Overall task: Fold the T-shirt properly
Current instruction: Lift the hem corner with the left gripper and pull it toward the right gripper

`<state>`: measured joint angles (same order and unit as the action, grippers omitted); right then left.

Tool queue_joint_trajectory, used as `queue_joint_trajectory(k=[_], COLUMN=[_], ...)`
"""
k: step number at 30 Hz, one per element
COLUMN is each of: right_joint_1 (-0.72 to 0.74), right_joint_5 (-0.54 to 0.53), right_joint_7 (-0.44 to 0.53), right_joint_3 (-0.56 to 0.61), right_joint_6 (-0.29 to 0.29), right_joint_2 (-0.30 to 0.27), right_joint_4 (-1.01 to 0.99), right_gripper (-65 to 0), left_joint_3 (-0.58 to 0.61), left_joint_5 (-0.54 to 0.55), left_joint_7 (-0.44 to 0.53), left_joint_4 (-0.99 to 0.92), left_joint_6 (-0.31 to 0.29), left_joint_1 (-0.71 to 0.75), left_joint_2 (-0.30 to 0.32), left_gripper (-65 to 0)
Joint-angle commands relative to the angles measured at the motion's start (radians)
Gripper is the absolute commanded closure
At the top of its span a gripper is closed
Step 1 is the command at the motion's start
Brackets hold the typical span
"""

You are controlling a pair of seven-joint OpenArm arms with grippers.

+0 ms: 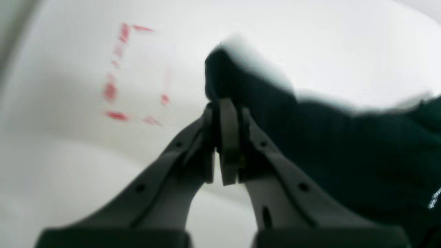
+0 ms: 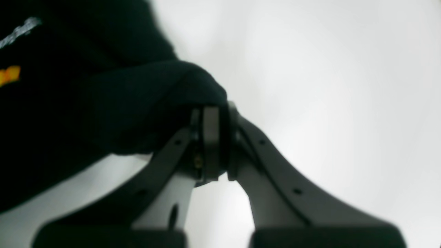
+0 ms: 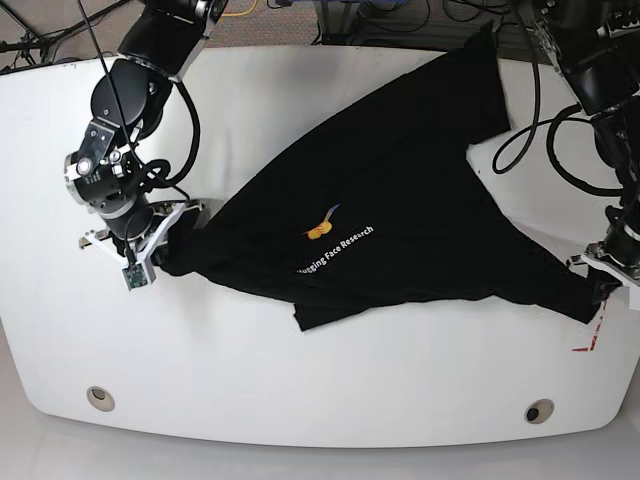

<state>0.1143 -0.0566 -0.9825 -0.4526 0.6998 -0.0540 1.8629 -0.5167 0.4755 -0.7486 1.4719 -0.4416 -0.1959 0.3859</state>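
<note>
Both grippers pinch the black T-shirt (image 3: 400,210): the left gripper (image 1: 225,113) holds one corner, and the right gripper (image 2: 215,113) holds another. Between them the shirt's near edge hangs slack above the white table (image 3: 300,380).

White worktop (image 3: 330,390), rounded corners, glossy, evenly lit, soft shadows only. Two round metal-rimmed holes near worktop's front edge: one (image 3: 99,397) toward its left corner, one (image 3: 538,411) toward its right corner. Red corner marks (image 3: 590,340) on worktop near its right edge; in left wrist view same kind of red marks (image 1: 119,72) form dashed rectangle outline, blurred. Beyond worktop's far edge: grey-brown floor (image 3: 270,25), tangle of cables (image 3: 40,35) at left, yellow and blue cables at middle. Pale floor below front edge.
</note>
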Motion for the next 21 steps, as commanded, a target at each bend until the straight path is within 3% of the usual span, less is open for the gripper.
queue_joint_trajectory(k=[1, 10, 21], right_joint_1=[0.052, 0.172, 0.354], right_joint_5=[-0.013, -0.016, -0.022], right_joint_7=[0.021, 0.021, 0.021], right_joint_3=[-0.002, 0.001, 0.007], right_joint_6=[-0.004, -0.004, -0.002], right_joint_2=[-0.042, -0.102, -0.146], right_joint_4=[0.004, -0.087, -0.174], right_gripper=[-2.1, -2.1, -2.1], left_joint_3=[-0.049, -0.115, -0.136], left_joint_5=[0.015, 0.016, 0.016], left_joint_7=[0.005, -0.047, -0.052], left_joint_4=[0.075, 0.177, 0.217], left_joint_6=[0.0, -0.001, -0.001], left_joint_1=[0.0, 0.029, 0.0], left_joint_2=[0.046, 0.118, 0.158], left_gripper=[0.0, 0.0, 0.0])
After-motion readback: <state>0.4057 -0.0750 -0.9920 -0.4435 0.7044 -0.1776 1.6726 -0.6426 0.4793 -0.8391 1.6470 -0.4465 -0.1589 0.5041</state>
